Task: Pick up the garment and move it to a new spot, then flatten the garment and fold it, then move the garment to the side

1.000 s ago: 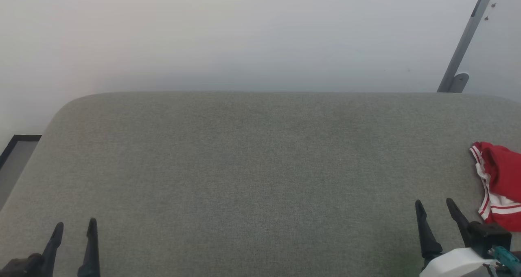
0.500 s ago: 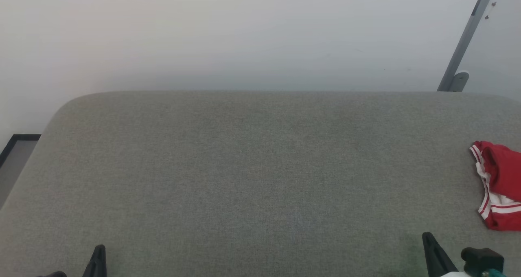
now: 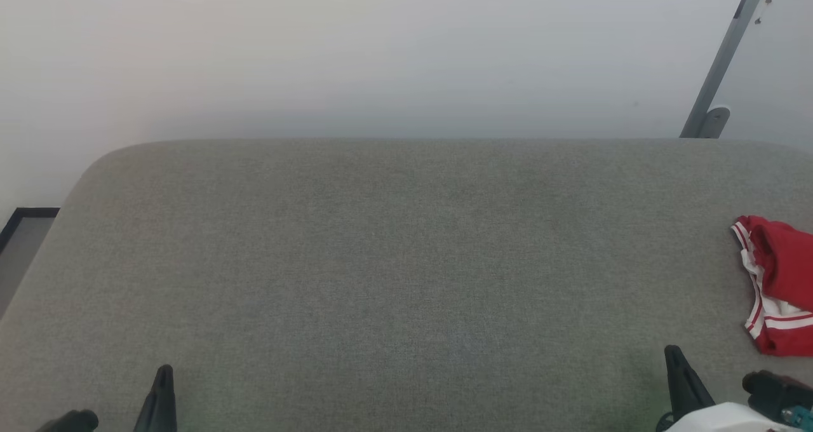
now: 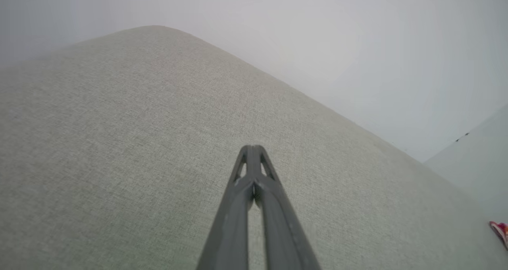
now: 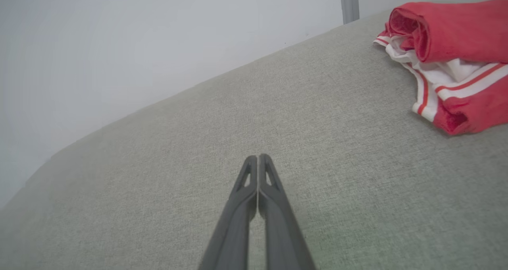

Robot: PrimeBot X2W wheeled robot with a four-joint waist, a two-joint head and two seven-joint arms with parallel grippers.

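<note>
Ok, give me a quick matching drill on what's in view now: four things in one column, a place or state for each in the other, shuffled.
Things:
1. garment
2. left gripper
3. right gripper
4. grey post

Places or states:
A. slanting up the wall, far right
B. shut and empty, at the head view's lower left
C. folded at the right edge of the grey surface
D. shut and empty, lower right, apart from the red cloth

Pairs: 1-C, 2-B, 3-D, 4-A.
</note>
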